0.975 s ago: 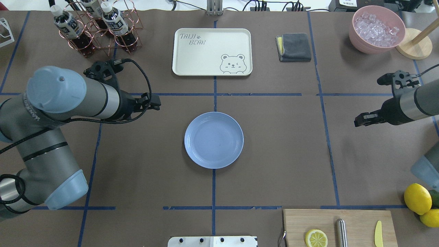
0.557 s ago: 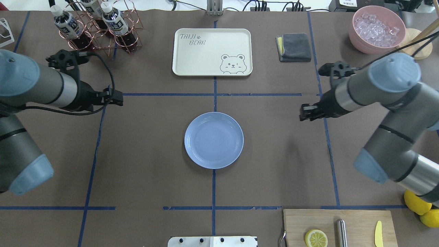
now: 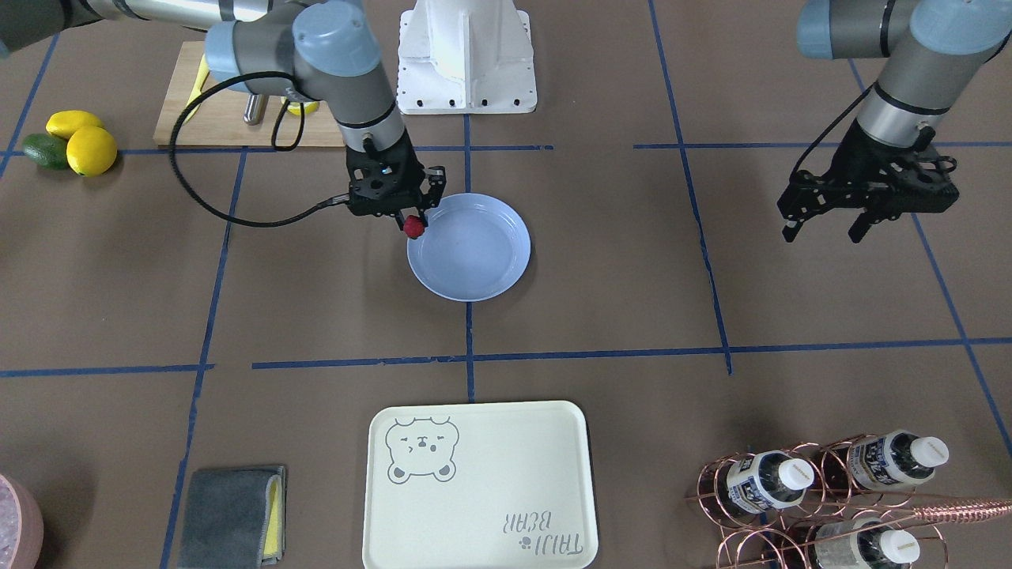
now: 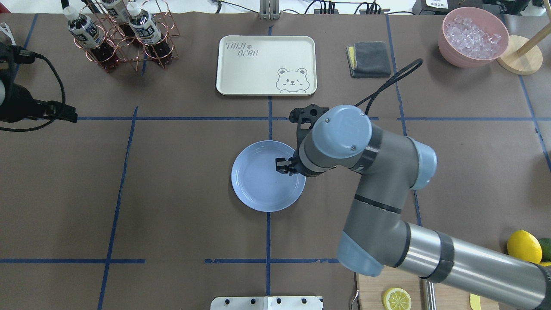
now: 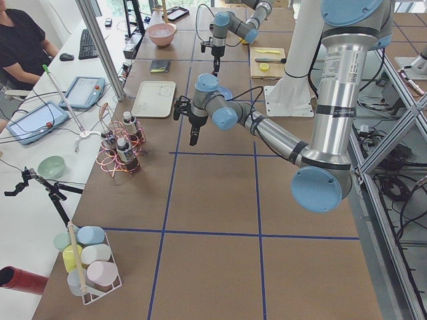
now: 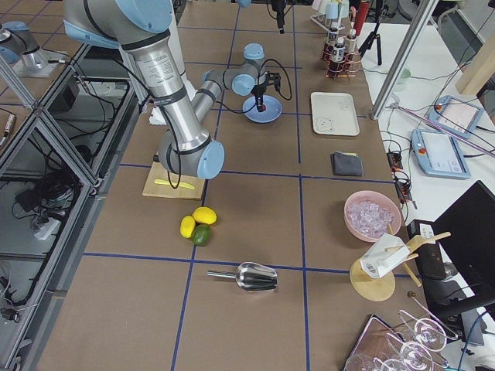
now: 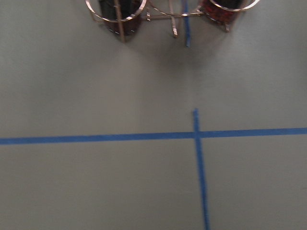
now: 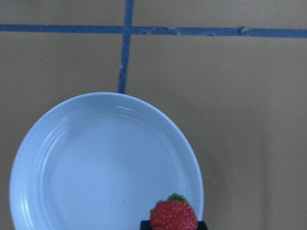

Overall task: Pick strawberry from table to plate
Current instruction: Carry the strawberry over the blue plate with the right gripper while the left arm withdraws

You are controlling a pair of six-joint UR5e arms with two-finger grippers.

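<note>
Overhead the strawberry (image 3: 413, 227) is hidden; frontally the right gripper (image 3: 412, 220) pinches it above the plate's (image 3: 476, 257) rim.

Overhead: looks forward and down on the middle of the table (image 4: 172, 206). Front-facing: looks back, steeply down. Sides: far, along the length. Wrists: close, straight down. Shares the plate (image 4: 254, 189) among overhead, front-facing, right wrist.

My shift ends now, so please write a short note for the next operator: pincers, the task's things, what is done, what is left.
Right pincer: shut on the strawberry, held over the edge of the plate.
Left pincer: open, empty, off to the side above the table.
Done: strawberry picked up and brought to the plate.
To do: probably move it further inward over the plate, lower, release.
</note>
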